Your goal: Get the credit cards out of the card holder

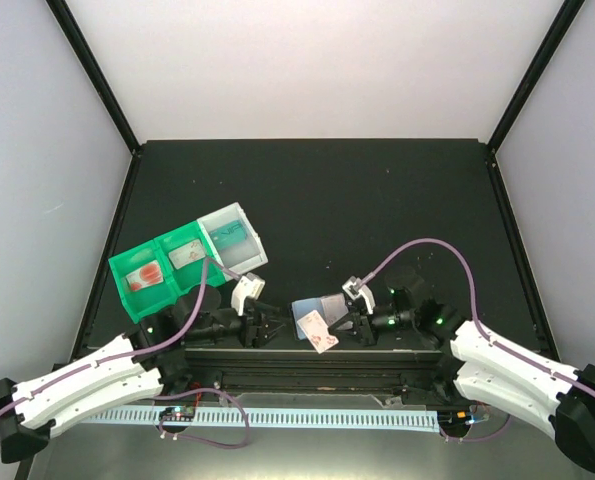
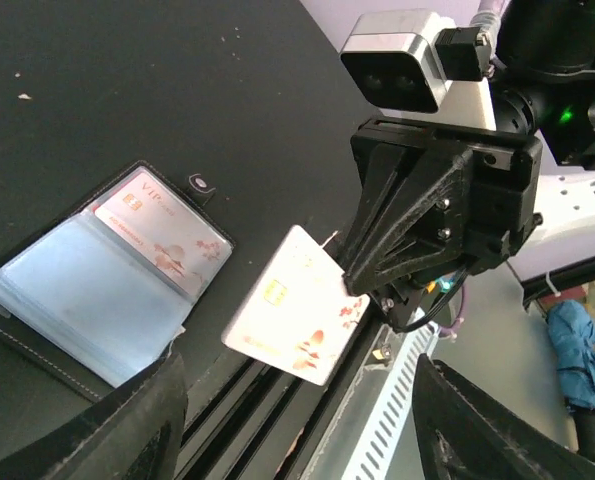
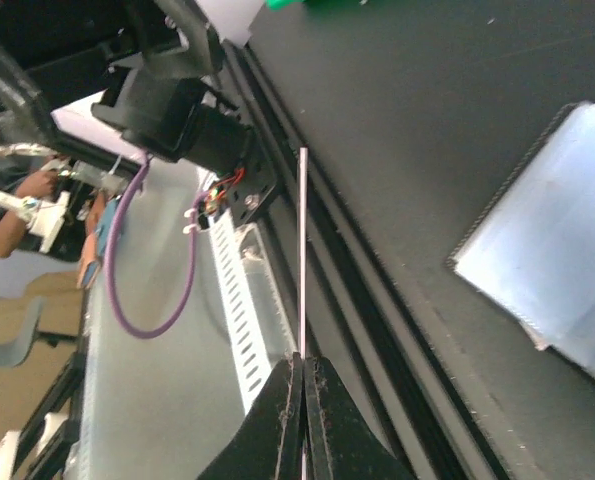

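Closest to the overhead camera, both arms reach toward each other along the black table's [image 1: 377,200] near edge. I see the right gripper [image 1: 337,327] pinching a whitish card [image 1: 320,331] with reddish print, just beside the pale-blue card holder [image 1: 313,306], which lies open on the table. On the card's other side is the left gripper [image 1: 275,327], with a green tray [image 1: 142,298] and a white bin [image 1: 255,240] behind it.

From the left wrist, its own fingers [image 2: 137,420] are spread wide with nothing between them, and a VIP card [image 2: 162,228] sits tucked in the holder.

From the right wrist, the fingers are clamped on the whitish card, seen edge-on.
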`<state>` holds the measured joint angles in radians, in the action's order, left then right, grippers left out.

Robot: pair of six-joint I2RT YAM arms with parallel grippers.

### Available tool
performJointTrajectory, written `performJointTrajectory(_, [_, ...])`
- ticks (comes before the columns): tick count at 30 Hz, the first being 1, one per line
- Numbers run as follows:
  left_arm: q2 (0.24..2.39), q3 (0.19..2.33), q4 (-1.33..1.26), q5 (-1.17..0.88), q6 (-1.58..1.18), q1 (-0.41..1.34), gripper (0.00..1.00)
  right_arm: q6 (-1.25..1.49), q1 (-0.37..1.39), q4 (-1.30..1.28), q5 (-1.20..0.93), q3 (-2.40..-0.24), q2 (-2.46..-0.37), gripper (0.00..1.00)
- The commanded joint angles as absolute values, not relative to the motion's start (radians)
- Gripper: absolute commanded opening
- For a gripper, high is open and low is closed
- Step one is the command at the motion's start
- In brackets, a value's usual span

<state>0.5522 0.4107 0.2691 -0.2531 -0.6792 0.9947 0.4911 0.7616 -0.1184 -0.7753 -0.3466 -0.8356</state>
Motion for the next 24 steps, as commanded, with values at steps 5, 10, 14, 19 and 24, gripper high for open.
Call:
performJointTrajectory(5, [0.576, 0.446, 0.312, -0.490, -0.648, 0.880, 0.49, 0.564, 0.759, 0.066, -0.988, -0.311, -0.864, 0.01])
performJointTrajectory(10, [0.616, 0.431, 0.184, -0.644, -0.670, 0.830, 0.47, 0.584, 0.759, 0.103, -1.012, -0.307, -0.887, 0.01])
performJointTrajectory(14, [0.648, 0.423, 0.140, -0.707, -0.669, 0.814, 0.46, 0.642, 0.759, 0.188, -1.034, -0.288, -0.902, 0.01])
performJointTrajectory(19, [0.727, 0.419, 0.119, -0.789, -0.635, 0.810, 0.45, 0.703, 0.761, 0.295, -1.046, -0.273, -0.935, 0.01])
performJointTrajectory(24, [0.783, 0.420, 0.103, -0.796, -0.621, 0.804, 0.38, 0.745, 0.760, 0.369, -1.058, -0.264, -0.971, 0.01])
